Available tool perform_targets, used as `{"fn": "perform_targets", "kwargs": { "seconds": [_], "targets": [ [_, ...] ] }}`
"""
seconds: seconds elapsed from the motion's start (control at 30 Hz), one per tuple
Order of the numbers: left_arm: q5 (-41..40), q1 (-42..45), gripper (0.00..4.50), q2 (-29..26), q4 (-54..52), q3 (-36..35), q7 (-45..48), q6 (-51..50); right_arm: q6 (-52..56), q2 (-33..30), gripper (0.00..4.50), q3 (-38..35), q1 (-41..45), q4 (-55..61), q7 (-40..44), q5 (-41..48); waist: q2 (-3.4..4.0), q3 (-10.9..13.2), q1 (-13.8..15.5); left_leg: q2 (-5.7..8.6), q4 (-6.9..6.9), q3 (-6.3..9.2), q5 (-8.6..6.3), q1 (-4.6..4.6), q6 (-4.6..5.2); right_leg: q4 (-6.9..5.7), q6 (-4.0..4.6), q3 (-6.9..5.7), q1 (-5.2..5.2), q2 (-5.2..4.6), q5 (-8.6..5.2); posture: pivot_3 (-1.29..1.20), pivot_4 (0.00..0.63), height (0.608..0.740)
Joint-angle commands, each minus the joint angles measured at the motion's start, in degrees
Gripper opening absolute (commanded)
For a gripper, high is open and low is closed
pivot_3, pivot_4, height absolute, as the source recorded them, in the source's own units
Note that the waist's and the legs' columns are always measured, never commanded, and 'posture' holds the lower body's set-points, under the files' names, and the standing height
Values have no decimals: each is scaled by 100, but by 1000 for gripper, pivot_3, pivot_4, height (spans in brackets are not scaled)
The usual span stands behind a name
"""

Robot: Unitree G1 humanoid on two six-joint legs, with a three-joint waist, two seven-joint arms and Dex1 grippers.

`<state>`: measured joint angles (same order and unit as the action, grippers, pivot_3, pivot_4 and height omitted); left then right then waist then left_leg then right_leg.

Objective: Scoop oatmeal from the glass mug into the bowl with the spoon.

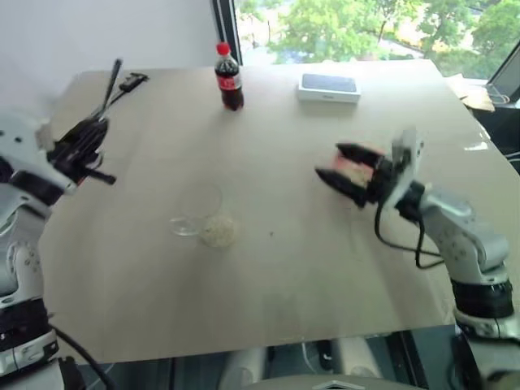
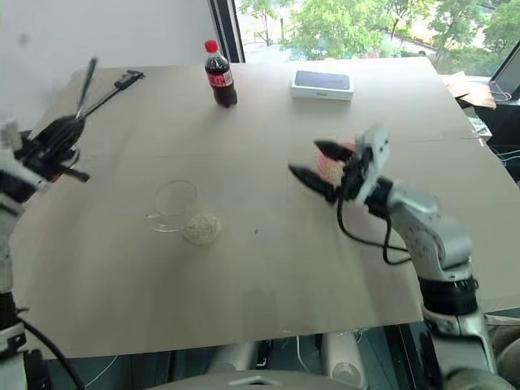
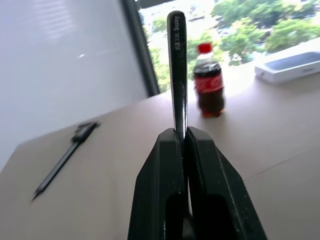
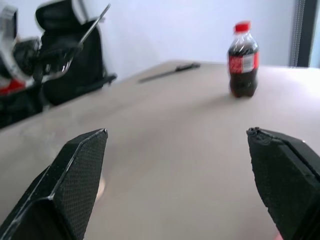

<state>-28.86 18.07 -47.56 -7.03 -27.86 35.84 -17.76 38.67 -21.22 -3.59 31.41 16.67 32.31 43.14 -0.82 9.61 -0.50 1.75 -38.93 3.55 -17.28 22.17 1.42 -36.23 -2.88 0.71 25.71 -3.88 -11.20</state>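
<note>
1. Left eye view: the left tool (image 1: pixel 81 145) is clamped on the spoon (image 1: pixel 110 84), whose thin metal handle sticks up past the fingers. The clear glass mug (image 1: pixel 195 213) stands mid-surface with a pale, flaky heap of oatmeal (image 1: pixel 218 231) at its base; whether the heap lies inside the glass or beside it cannot be told. The right tool (image 1: pixel 345 172) hangs spread wide in front of the pink bowl (image 1: pixel 357 168). The tan surface (image 1: pixel 284 268) looks matte and flat.

2. Right eye view: a round cola bottle (image 2: pixel 219 75) with a red cap and a flat white box (image 2: pixel 322 84) sit at the far edge, and a long dark caliper (image 2: pixel 114 88) lies at the far left.

3. Left wrist view: the two black fingers (image 3: pixel 165 175) pinch the spoon's polished, stamped handle well below its end. Judged from that, the smooth steel could pivot or slip when the spoon digs into the lumpy flakes.

4. Right wrist view: the textured black pads (image 4: pixel 80 175) stand well apart, holding nothing. The light mug, unsteadied, could tip or slide under the spoon.
</note>
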Motion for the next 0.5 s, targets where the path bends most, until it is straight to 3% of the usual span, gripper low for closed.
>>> {"fn": "perform_targets", "kwargs": {
  "seconds": [0.03, 0.23, 0.5],
  "targets": [
    [-131, 597, 32, -50, -726, 476, -36, -220, 726, 348, 4500, -356, 787, 64, -874, 730, 1, 0, -19, -1, 0, 0, 0, -1, -1, 0, 0, 0, 0, 4, 0, 0, 150, 740],
    [-341, 1119, 32, 3, -1774, 1533, 169, -876, 1529, 715, 4500, -493, 1582, -262, -1645, 1298, 2, 1, -50, 1, 0, -15, 1, 0, 1, 6, -1, 13, 0, 30, 0, 0, 150, 740],
    [-190, 1327, 32, 22, -2124, 2022, 340, -1010, 1921, 1278, 4500, -701, 2159, -604, -2411, 1829, 6, 3, -111, -2, -1, -22, 2, -10, 3, -18, 0, 20, 3, 47, -1, 0, 150, 740]
  ]
}}
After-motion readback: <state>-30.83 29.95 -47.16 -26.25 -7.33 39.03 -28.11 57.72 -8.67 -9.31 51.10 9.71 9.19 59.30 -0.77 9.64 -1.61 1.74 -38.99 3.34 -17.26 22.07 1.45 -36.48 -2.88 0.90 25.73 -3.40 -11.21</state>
